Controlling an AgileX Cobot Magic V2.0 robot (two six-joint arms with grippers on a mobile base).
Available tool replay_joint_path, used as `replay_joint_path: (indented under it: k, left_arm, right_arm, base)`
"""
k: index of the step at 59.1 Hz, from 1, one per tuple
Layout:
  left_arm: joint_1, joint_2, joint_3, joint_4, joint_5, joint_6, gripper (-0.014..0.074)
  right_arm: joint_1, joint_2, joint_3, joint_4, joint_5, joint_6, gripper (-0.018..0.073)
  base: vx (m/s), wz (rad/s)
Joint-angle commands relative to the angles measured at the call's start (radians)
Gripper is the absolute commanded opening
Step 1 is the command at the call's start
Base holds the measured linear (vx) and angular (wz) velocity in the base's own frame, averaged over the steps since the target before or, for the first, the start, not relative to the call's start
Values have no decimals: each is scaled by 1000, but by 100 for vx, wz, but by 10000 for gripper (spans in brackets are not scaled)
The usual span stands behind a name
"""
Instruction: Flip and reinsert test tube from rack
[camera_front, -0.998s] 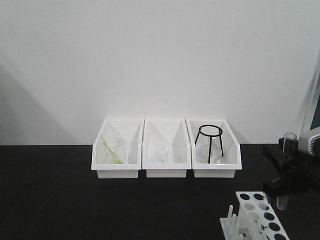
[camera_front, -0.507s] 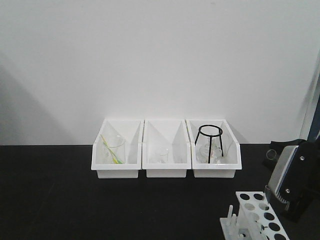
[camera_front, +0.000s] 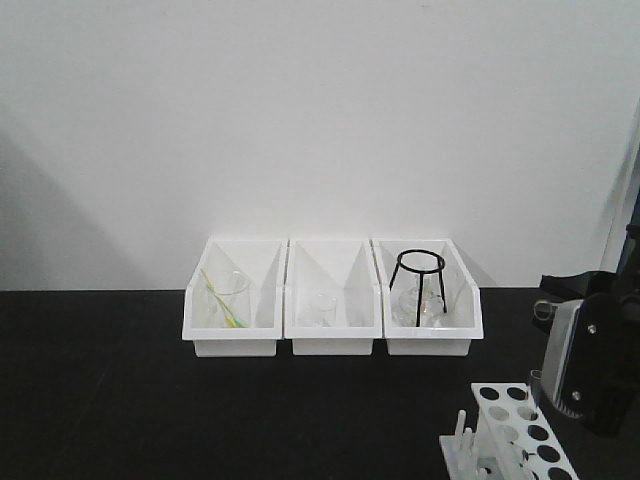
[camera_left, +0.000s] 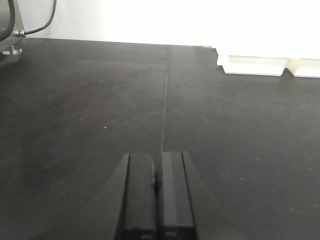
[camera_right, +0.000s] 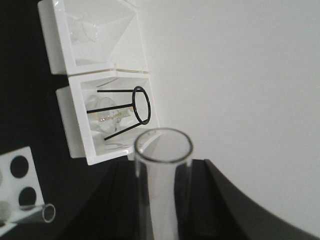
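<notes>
A clear glass test tube (camera_right: 162, 200) fills the right wrist view, its open rim (camera_right: 163, 146) pointing at the bins and the wall. My right gripper (camera_right: 162, 172) is shut on it, one dark finger on each side. From the front, the right gripper (camera_front: 565, 300) hangs at the far right above the rack (camera_front: 520, 430), and the held tube's rim (camera_front: 542, 310) shows at its left. A second tube (camera_right: 30, 216) sticks out of the rack's white holed plate (camera_right: 15, 175). My left gripper (camera_left: 156, 172) is shut and empty above the black table.
Three white bins (camera_front: 332, 345) stand in a row at the back against the white wall. The right bin (camera_right: 80, 130) holds a black wire tripod (camera_right: 135, 107) and glassware. A cable and a metal foot (camera_left: 12, 47) sit at the far left of the table.
The right wrist has rolled: the held tube, upright at the far right one second ago, now lies tilted with its rim to the left. The gripper body has turned beside the rack.
</notes>
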Motion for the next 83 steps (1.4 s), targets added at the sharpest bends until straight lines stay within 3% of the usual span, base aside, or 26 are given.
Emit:
replay_joint_path:
  k: [1, 8, 19, 33, 43, 56, 62, 71, 78, 83]
  left_arm:
    - [-7, -11, 0, -4, -87, 0, -6]
    - [-7, -11, 0, -4, -87, 0, -6]
    - [-7, -11, 0, -4, -87, 0, -6]
    - [-7, -11, 0, -4, -87, 0, -6]
    - [-7, -11, 0, -4, -87, 0, -6]
    - [-7, -11, 0, -4, -87, 0, -6]
    - [-7, -11, 0, -4, -87, 0, -6]
    - [-7, -11, 0, -4, -87, 0, -6]
    - [-7, -11, 0, -4, -87, 0, -6]
    - [-7, -11, 0, -4, -87, 0, -6]
  right_arm:
    - [-4, -37, -39, 101, -11, 88, 127]
    - [-4, -38, -39, 194, -12, 176, 127]
    - [-4, -44, -39, 345, -9, 456, 127]
    - [-5, -44, -39, 350, 12, 817, 127]
    - [-5, -44, -39, 350, 7, 897, 127]
    - [-7, -11, -23, 377, -93, 891, 127]
    - [-7, 11, 9, 454, -123, 805, 127]
    - [-7, 35, 81, 700, -181, 543, 127]
    - [-7, 65, 132, 991, -295, 277, 127]
    - [-7, 95, 157, 1120, -377, 186, 127]
  base:
    - [0, 0]
    - [0, 0]
    - [0, 0]
    - [0, 0]
    - [0, 0]
    - [0, 0]
    - [0, 0]
    - [0, 0]
    - [0, 0]
    - [0, 0]
